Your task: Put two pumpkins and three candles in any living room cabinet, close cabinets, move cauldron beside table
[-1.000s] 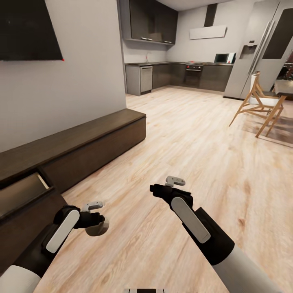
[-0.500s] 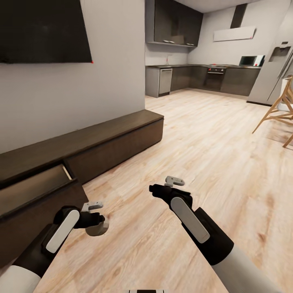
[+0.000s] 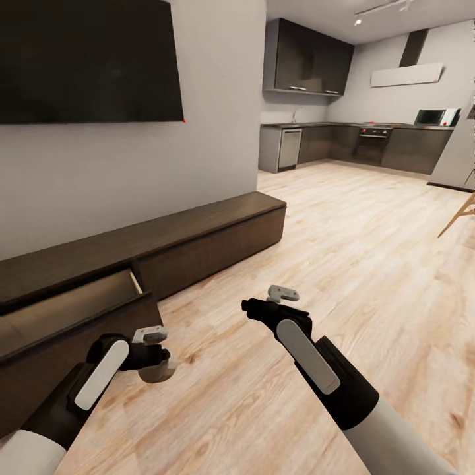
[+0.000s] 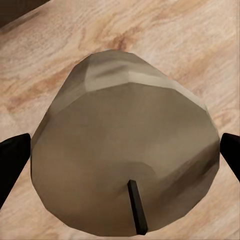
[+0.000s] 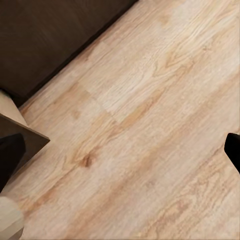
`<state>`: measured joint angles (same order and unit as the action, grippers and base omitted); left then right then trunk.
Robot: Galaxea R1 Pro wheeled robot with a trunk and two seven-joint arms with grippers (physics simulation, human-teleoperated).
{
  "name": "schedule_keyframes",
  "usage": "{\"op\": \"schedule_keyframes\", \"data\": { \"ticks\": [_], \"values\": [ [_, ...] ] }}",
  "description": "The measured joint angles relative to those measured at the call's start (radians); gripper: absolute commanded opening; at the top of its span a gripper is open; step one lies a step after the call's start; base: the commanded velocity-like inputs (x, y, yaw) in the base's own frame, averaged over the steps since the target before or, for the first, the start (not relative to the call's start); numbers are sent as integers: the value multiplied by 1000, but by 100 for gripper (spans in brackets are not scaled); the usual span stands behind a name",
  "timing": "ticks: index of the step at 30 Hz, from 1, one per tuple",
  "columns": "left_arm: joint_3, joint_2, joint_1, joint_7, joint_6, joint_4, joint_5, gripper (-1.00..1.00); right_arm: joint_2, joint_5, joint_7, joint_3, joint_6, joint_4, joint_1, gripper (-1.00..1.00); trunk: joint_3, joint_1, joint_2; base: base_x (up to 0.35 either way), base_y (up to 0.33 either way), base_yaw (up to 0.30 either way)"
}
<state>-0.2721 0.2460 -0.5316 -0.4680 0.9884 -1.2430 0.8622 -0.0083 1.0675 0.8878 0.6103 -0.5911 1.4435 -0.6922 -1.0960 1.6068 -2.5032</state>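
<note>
Item, left edge of the head view: long, low dark-brown wooden cabinet (image 3: 198, 241) set against the grey wall, running from the lower left toward the centre of the frame; one drawer (image 3: 79, 307) stands pulled out at the left, pale beige interior exposed, its front nearest the robot. Item, lower left of the head view: left gripper (image 3: 158, 361), jaws pinching a short stubby candle (image 3: 157, 373) with olive-tan sides; in the left wrist view the candle (image 4: 125, 160) sits squarely between the two black fingertips (image 4: 12, 155), faceted tan body, dark wick stub visible, long axis running along the fingers. Governing relation: the open drawer lies up and to the left of the held candle in the head view, just beside it, so the left arm is the nearer one and the drop looks to call for a short carry leftward over the drawer front. Item, centre of the head view: right gripper (image 3: 264, 305), over the pale plank floor (image 3: 343, 264); in the right wrist view its dark fingertips sit at opposite edges with bare floor between, so the jaws read as spread and holding nothing. Item, upper right: grey kitchen units (image 3: 369, 142), well apart from the cabinet.
</note>
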Motion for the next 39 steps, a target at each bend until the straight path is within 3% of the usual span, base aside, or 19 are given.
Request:
{"op": "schedule_keyframes", "data": {
  "ticks": [15, 27, 33, 39],
  "values": [
    [6, 2, 0, 0, 0, 1, 1, -100, 0, 0, 0, 0, -1, 0, 0, 100, 58, -7, 4, -57, 42, 221],
    [9, 3, 0, 1, 0, 2, 4, -100, 0, 0, 0, -2, -2, -1, 0, 100, 89, -53, 88, -2, 1, 227],
    [24, 12, 0, 1, 1, 2, 64, -100, 1, 23, 0, -10, -62, -5, 0, 100, 102, -76, 130, 0, 0, 234],
    [35, 15, 0, 1, 2, 3, 81, -100, -1, 64, 7, -13, -82, -8, 0, 100, 114, -99, 172, 0, 0, 228]
  ]
}}
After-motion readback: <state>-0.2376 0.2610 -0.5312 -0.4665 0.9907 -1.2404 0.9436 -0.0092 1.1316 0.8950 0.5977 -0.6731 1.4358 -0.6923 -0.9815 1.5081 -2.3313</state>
